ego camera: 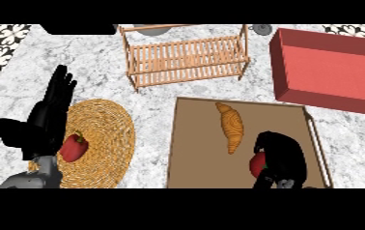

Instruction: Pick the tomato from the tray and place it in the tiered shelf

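Right hand point(281, 159) gripping tomato point(257, 163), tray point(200, 151) corner

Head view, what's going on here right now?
The robot's right hand is curled around a red tomato on the brown tray, beside a croissant. The tomato has not reached the wooden tiered shelf further back. The left hand rests open at the left, next to a woven mat holding a red pepper. A red bin sits at the far right.
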